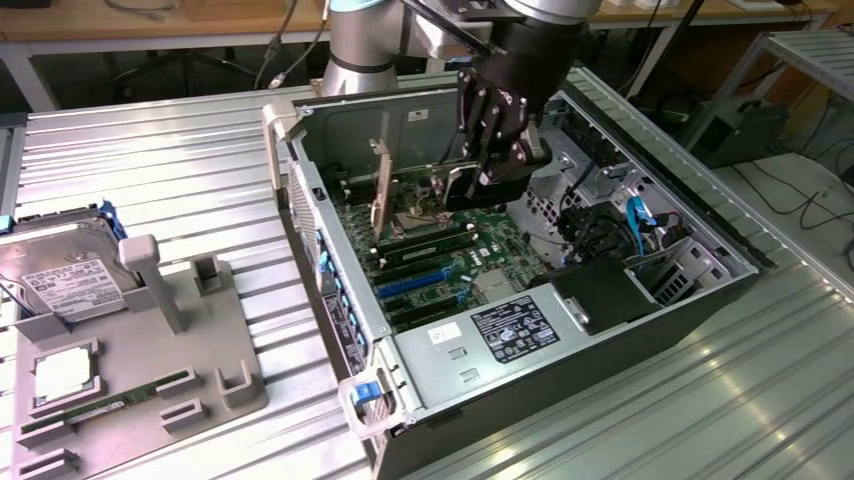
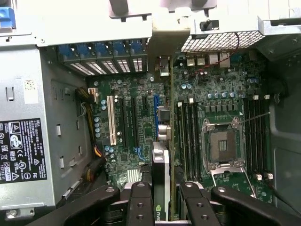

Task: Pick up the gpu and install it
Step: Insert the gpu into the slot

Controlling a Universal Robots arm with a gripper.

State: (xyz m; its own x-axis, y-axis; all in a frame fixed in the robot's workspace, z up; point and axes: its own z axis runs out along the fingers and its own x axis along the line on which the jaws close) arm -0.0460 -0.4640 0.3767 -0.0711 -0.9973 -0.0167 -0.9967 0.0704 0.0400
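Observation:
The gpu [image 1: 416, 192] stands on edge inside the open computer case [image 1: 694, 215], over the green motherboard [image 1: 454, 262]. My gripper [image 1: 489, 172] reaches down into the case and is shut on the card's end away from the rear wall. In the wrist view the gpu [image 2: 161, 167] shows edge-on, with black shroud and green board, between my two black fingers [image 2: 141, 202]. My gripper [image 2: 164, 190] holds it in line with the blue expansion slot [image 2: 156, 110]. The card's silver bracket [image 2: 169, 40] stands clear of the case's rear slot openings. Whether its edge sits in the slot is hidden.
A power supply [image 1: 514, 330] fills the case's near end. RAM slots and the bare CPU socket [image 2: 223, 143] lie beside the card. Blue cables [image 1: 638, 215] run by the drive bays. On the grey fixture [image 1: 200, 350] at the exterior view's left sit a hard drive [image 1: 60, 275] and a RAM stick [image 1: 107, 405].

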